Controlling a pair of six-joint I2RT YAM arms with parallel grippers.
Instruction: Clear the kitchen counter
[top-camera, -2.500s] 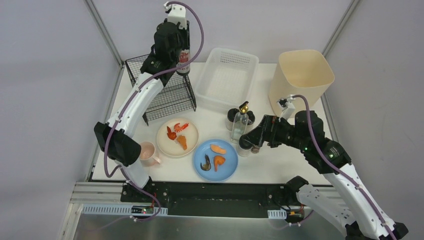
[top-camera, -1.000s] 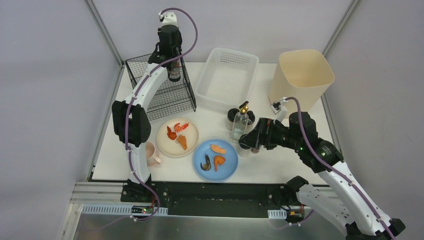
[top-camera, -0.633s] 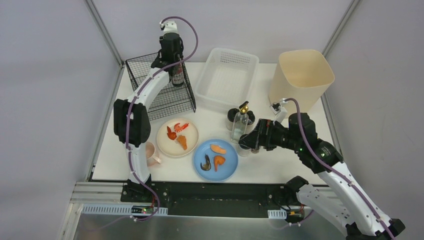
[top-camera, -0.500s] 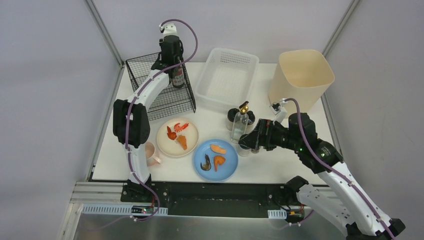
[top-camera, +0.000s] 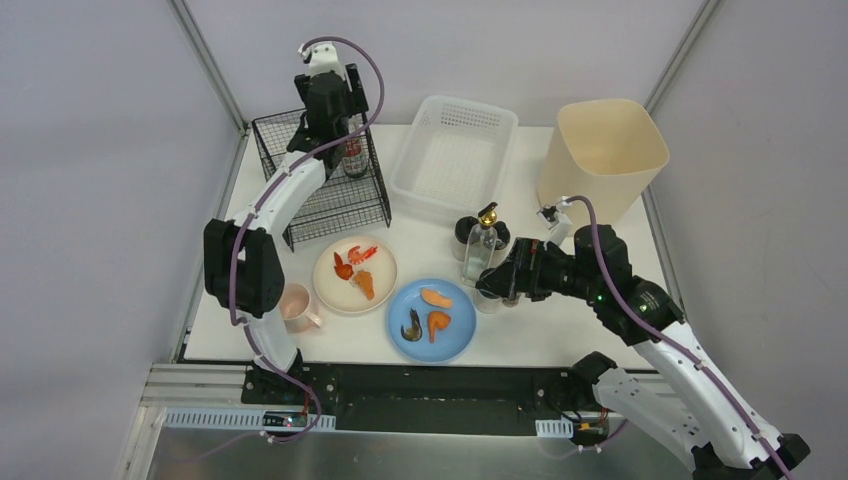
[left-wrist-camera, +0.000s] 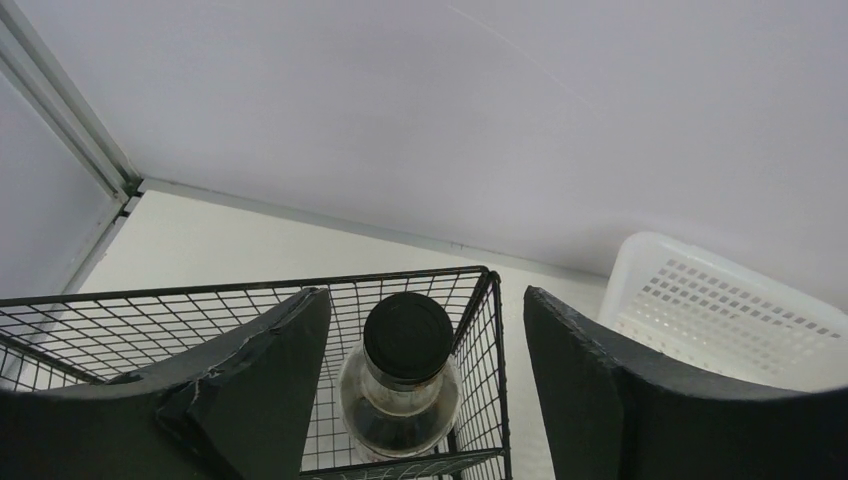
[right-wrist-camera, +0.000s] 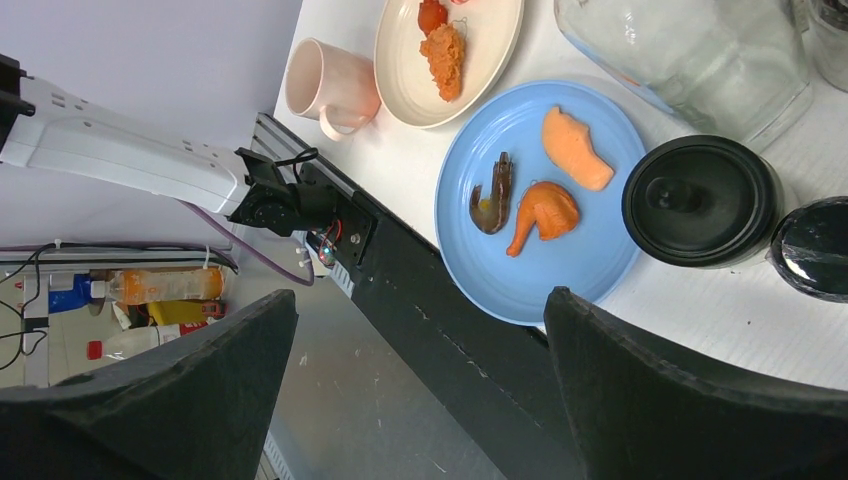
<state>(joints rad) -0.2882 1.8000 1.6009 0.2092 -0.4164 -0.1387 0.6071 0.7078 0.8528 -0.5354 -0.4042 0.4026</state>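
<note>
On the white kitchen counter (top-camera: 560, 335) stands a black wire rack (top-camera: 320, 195) at the back left. A dark bottle with a black cap (left-wrist-camera: 407, 338) stands upright in the rack's far right corner. My left gripper (left-wrist-camera: 422, 297) hovers over the bottle (top-camera: 354, 157) with its jaws open, one on each side of the cap and clear of it. My right gripper (right-wrist-camera: 420, 300) is open and empty above the counter, next to a black-lidded jar (right-wrist-camera: 700, 200) and a blue plate (right-wrist-camera: 600, 270) of food.
A white perforated basket (top-camera: 455, 150) and a cream bin (top-camera: 600, 150) stand at the back. Nearer are a cream plate (top-camera: 325, 285) with food, a pink mug (top-camera: 297, 305), a gold-capped glass bottle (top-camera: 480, 245) and another dark jar (right-wrist-camera: 815, 245).
My left gripper set the bottle down in the wire rack and opened. The right arm has barely moved.
</note>
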